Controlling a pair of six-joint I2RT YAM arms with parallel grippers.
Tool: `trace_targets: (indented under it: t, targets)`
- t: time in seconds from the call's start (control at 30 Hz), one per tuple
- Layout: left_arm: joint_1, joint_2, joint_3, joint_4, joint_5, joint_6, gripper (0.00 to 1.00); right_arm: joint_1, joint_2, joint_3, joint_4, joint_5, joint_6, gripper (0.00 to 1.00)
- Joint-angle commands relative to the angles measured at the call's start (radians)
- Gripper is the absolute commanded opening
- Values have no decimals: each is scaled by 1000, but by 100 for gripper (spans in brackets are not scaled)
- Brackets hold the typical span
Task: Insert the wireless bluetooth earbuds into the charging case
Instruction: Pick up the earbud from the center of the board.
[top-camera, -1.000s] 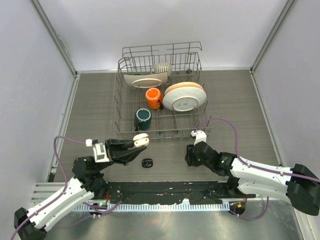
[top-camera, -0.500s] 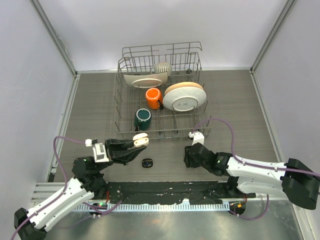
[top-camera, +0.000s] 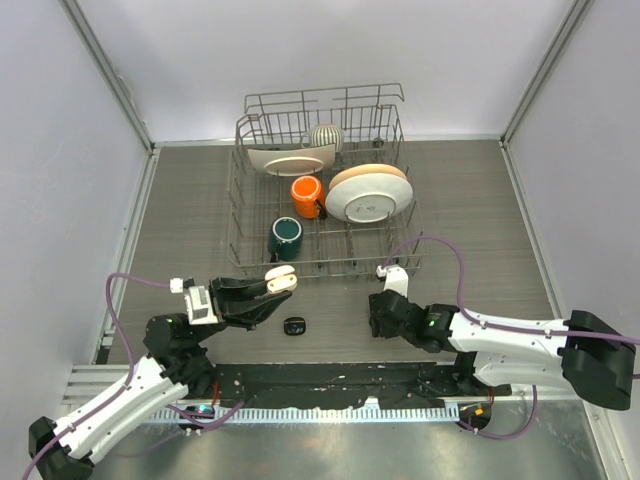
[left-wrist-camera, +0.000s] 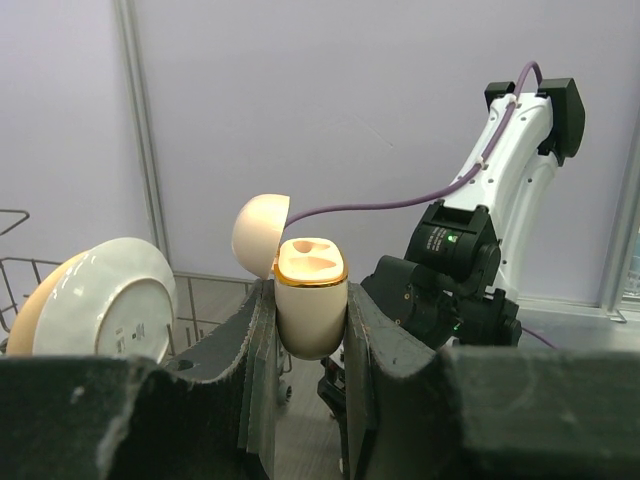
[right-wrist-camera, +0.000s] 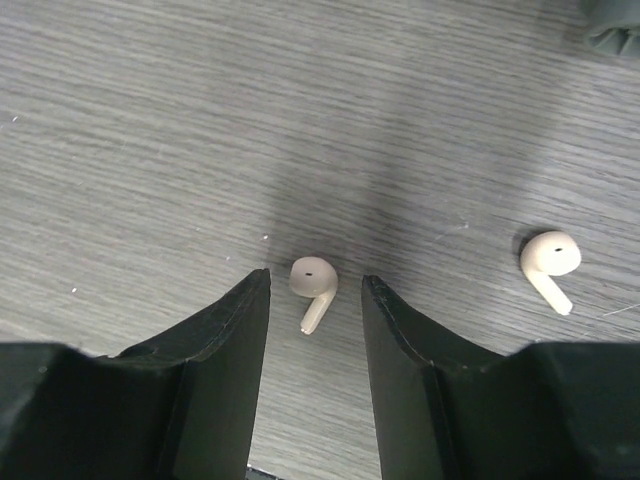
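My left gripper (top-camera: 272, 292) is shut on a cream charging case (left-wrist-camera: 310, 296) with a gold rim, its lid (left-wrist-camera: 260, 233) hinged open, held above the table; the case also shows in the top view (top-camera: 281, 280). My right gripper (right-wrist-camera: 316, 285) is open, pointing down at the table, its jaws either side of a cream earbud (right-wrist-camera: 313, 283) without touching it. A second cream earbud (right-wrist-camera: 550, 262) lies to the right. A black charging case (top-camera: 294, 326) lies on the table between the arms. The black earbuds are not in view.
A wire dish rack (top-camera: 320, 190) stands at the back with an orange mug (top-camera: 306, 194), a dark green mug (top-camera: 285, 236), a cream bowl (top-camera: 367, 193) and a plate (top-camera: 292, 158). The right arm (left-wrist-camera: 470, 270) shows ahead in the left wrist view.
My right gripper has shifted slightly left and forward over the table. My left gripper with the cream case has not moved.
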Motion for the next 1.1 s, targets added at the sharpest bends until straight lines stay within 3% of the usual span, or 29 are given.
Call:
trace_targets:
  t: [0.0, 0.63, 0.77, 1.07]
  targets:
    - [-5, -3, 7, 16, -17, 5, 0, 6, 34, 53, -39, 101, 28, 48]
    - [-5, -11, 3, 11, -21, 1, 0, 6, 92, 77, -24, 75, -12, 37]
    - [-5, -13, 1, 10, -21, -1, 0, 6, 100, 80, -24, 74, -14, 31]
    - [-5, -17, 1, 4, -25, -1, 0, 7, 96, 116, -45, 92, -35, 7]
